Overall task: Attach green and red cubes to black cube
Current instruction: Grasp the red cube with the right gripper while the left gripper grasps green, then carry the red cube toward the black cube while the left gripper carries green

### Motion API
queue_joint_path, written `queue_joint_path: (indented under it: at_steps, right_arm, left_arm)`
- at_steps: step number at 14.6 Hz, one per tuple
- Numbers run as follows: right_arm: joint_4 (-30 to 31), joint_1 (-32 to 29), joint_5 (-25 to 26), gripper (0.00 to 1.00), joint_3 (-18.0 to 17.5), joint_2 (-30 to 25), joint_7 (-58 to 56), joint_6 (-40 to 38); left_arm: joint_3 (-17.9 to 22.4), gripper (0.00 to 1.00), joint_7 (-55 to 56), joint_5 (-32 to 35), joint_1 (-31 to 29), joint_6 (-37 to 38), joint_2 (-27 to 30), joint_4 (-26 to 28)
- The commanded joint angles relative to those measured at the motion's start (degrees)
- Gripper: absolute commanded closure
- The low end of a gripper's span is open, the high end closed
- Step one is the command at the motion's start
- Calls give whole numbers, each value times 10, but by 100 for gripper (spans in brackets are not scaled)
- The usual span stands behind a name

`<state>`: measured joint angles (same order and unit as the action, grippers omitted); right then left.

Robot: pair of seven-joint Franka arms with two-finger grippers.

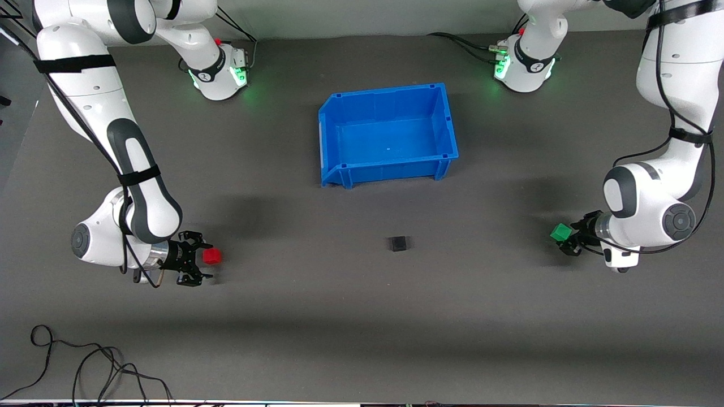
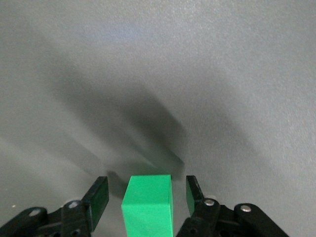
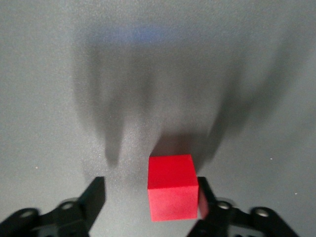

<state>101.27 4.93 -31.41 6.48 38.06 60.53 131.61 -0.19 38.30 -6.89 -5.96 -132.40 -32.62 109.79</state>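
The black cube (image 1: 399, 243) sits on the dark table, nearer the front camera than the blue bin. The red cube (image 1: 212, 257) rests on the table toward the right arm's end. My right gripper (image 1: 202, 260) is open around it; in the right wrist view the red cube (image 3: 171, 190) touches one finger, with a gap to the other, inside the gripper (image 3: 150, 190). The green cube (image 1: 561, 232) is toward the left arm's end. My left gripper (image 1: 567, 238) is open around it; in the left wrist view the green cube (image 2: 148, 205) stands between the gripper's (image 2: 146, 190) fingers with gaps on both sides.
An empty blue bin (image 1: 334, 141) stands in the middle of the table, farther from the front camera than the black cube. Loose black cables (image 1: 85, 367) lie at the table's front edge toward the right arm's end.
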Motion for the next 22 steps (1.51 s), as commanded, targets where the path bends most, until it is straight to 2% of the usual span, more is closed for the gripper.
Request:
queue_joint_path:
  at_steps: [1,2,4,6,9,13,16,19,22]
  right_arm:
    - [-2,1,-17,59,2,2,-21,1]
    - [-2,1,-17,64,2,2,-22,1]
    - [-2,1,-16,68,2,2,-22,1]
    - [-2,1,-17,69,2,0,-21,1]
    - [-10,5,-17,69,3,-16,-9,-34]
    - [-29,22,-16,69,1,-43,45,-64]
    - [-66,82,-11,69,5,-47,132,-80]
    - [-92,142,-11,68,5,-39,187,-80]
    - [-124,186,-17,68,2,-18,203,-76]
  left_arm:
    - [4,46,27,-2,6,-8,2,0]
    - [5,57,27,-1,6,-7,2,0]
    - [4,89,28,34,6,0,2,-1]
    - [4,100,29,43,8,7,3,-5]
    - [4,100,32,43,10,29,6,-32]
    - [-2,100,74,28,23,140,3,-127]
    - [-8,100,197,-20,63,141,-3,-143]
    - [-8,100,305,-22,112,138,-14,-153]
    - [-9,100,417,-22,160,128,-55,-182]
